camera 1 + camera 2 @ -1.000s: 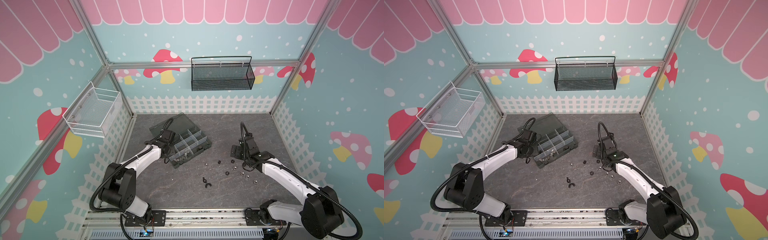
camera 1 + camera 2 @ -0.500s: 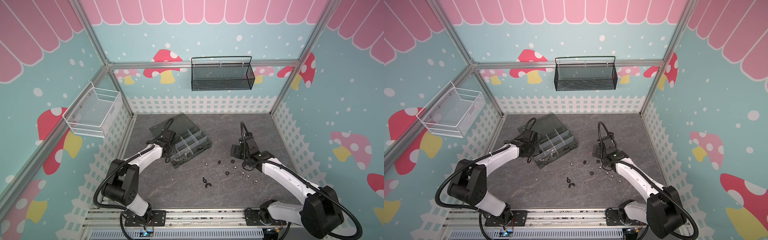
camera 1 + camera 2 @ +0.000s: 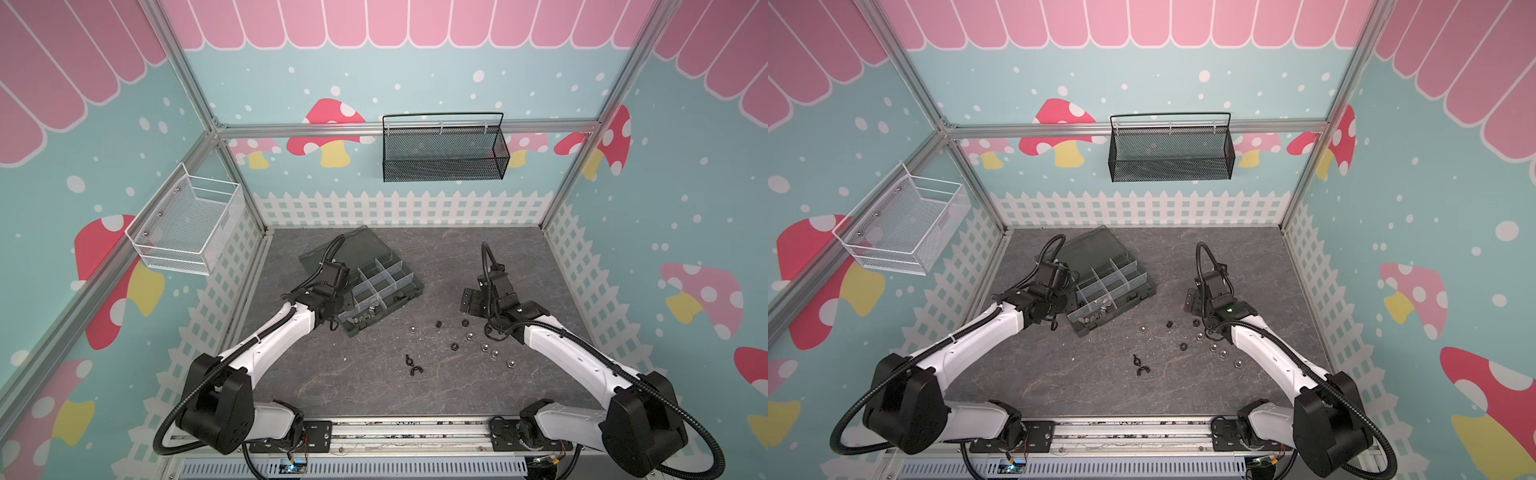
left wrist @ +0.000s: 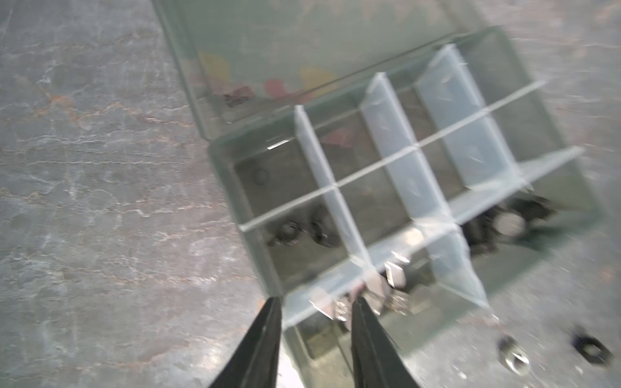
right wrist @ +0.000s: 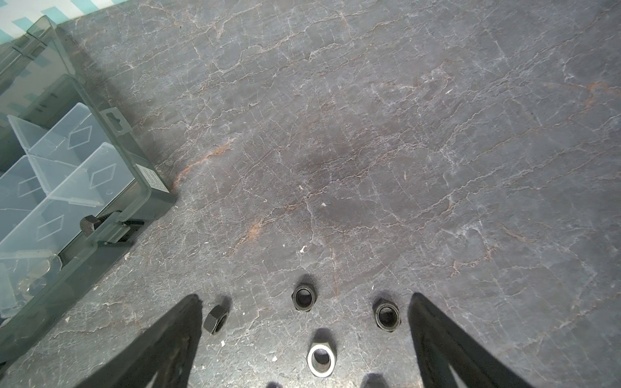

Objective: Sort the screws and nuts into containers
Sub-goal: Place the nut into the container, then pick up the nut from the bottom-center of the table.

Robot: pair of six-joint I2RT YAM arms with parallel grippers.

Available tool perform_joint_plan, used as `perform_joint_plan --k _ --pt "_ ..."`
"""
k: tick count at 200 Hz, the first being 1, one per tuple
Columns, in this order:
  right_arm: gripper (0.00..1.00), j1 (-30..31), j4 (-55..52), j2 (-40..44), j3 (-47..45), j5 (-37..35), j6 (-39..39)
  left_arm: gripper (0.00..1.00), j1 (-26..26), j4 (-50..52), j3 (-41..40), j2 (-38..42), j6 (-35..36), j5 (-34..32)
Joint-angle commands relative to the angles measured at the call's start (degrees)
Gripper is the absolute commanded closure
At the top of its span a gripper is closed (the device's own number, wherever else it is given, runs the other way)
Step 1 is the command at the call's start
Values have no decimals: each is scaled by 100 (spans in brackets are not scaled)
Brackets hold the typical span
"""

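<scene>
- Two grippers in play. Left gripper [image 4: 314, 310] sits over the near corner of the organizer box [image 3: 409, 291], jaws part-way apart with nothing between them; likely just dropped a piece.
- Silver nuts [image 4: 393, 273] lie in the compartment right past its tips, at about 1 o'clock in the left wrist view; black winged nuts [image 4: 289, 231] sit one cell over at 12.
- Right gripper [image 5: 304, 302] hangs still well above the table by the loose pile, jaws wide and empty.
- Between its fingers: black hex nuts [image 5: 304, 297] at 12, silver nut [image 5: 321, 359] nearest the wrist.
- Box is at 9–10 o'clock from the right gripper, lid open; a black screw [image 5: 90, 225] lies in its corner cell.
- Black winged nuts [image 3: 411, 365] remain on the table [image 3: 457, 257], well apart from both grippers.
- Task looks roughly mid-way.
</scene>
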State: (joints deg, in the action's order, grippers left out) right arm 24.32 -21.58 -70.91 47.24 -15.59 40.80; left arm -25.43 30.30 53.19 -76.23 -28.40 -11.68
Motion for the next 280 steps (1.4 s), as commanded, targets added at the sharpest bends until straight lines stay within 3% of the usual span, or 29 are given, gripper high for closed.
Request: perform_joint_plan --k 1,25,56,98,141,190,280 --pt "3 -30 3 44 13 -58 104 53 -651 -133 -294 323 -218 -198" --pt "3 -28 13 51 -21 -29 172 45 -1467 -453 -563 503 -425 -178" --pt "3 -32 7 25 -33 17 183 42 -2406 -796 -746 290 -741 -207" --pt "3 -32 -26 111 -138 -44 209 41 -3034 -992 -636 -418 -1070 34" --pt "3 -31 -28 282 -278 -107 261 42 -3265 -969 -376 -990 -1083 396" --pt "3 -28 -30 326 -316 -178 266 51 -3541 -887 -108 -1476 -871 722" --pt "3 -31 -28 335 -374 -213 262 59 -3539 -471 181 -1912 -962 623"
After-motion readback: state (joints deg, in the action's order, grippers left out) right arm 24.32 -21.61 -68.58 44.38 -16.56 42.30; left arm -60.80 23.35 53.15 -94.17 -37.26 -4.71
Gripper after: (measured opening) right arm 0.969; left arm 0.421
